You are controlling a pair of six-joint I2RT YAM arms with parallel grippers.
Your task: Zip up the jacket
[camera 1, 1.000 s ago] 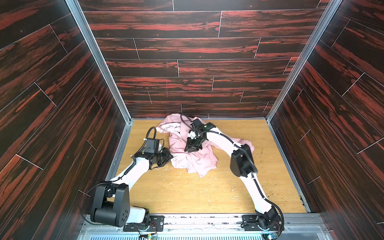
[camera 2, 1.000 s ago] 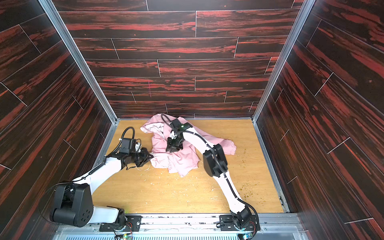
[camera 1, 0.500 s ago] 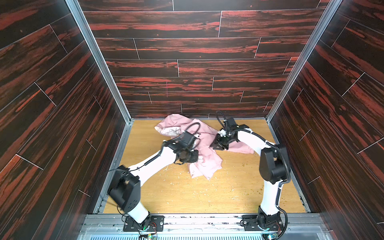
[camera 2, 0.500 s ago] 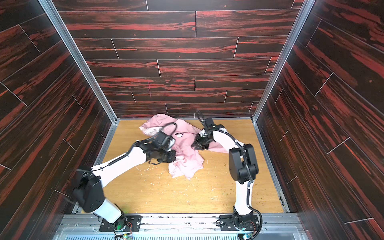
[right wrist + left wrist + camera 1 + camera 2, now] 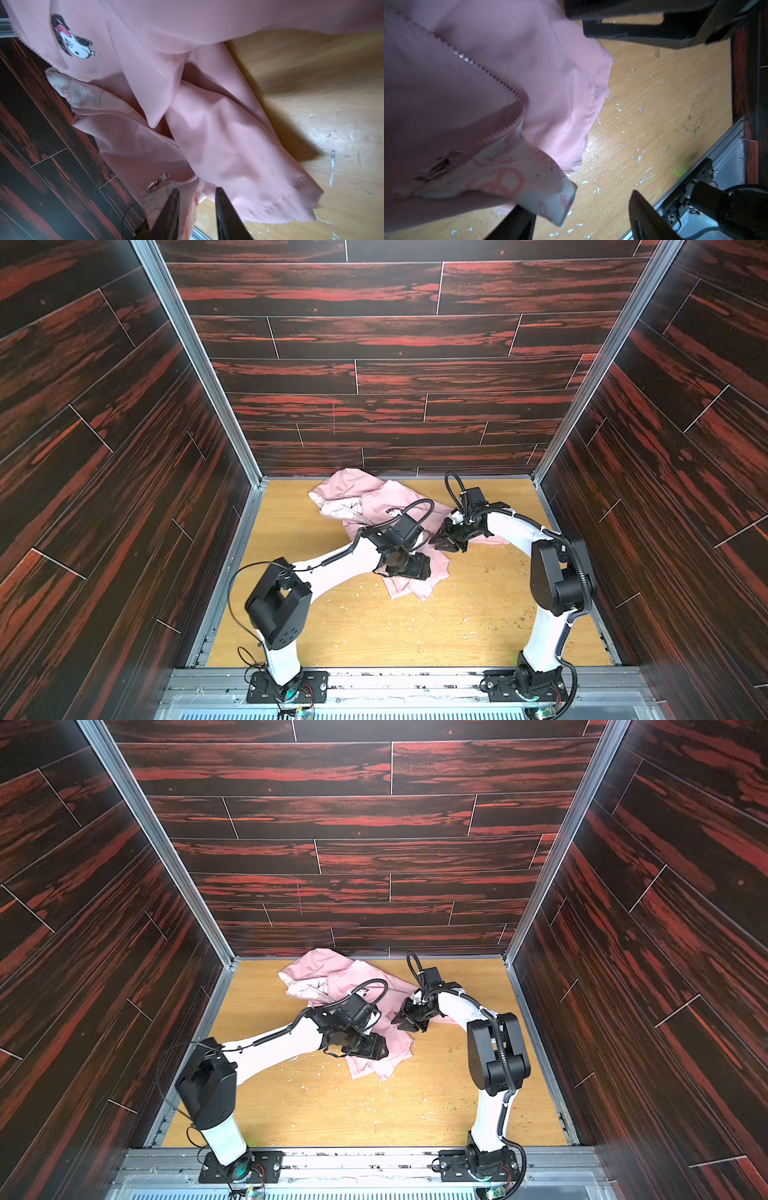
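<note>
Bunched on the table point(image 5: 374, 635) just in front of the back wall point(image 5: 395, 377): the pink jacket point(image 5: 365, 499), front unzipped, cartoon print point(image 5: 72, 41) showing. Poised over the jacket's edge farthest from the back wall, the left gripper point(image 5: 419, 568), fingers point(image 5: 645, 216) spread wide and clamped on nothing, with a loose corner of printed lining point(image 5: 550, 197) just beside one of them and a bare row of zipper teeth point(image 5: 488, 72) running off from it. Further right and a little nearer the back wall, the right gripper point(image 5: 441, 544), fingers point(image 5: 224, 207) a narrow gap apart, nothing visibly pinched, tips just beside the metal zipper slider point(image 5: 158, 182). Judged to be the set-up step: sorting out the two front edges, with no teeth joined yet. Next move likely calling for a pinch on the bottom end of the free row of teeth, a steady hold beside the slider, and a careful feed of one into the other before any pull toward the collar.
</note>
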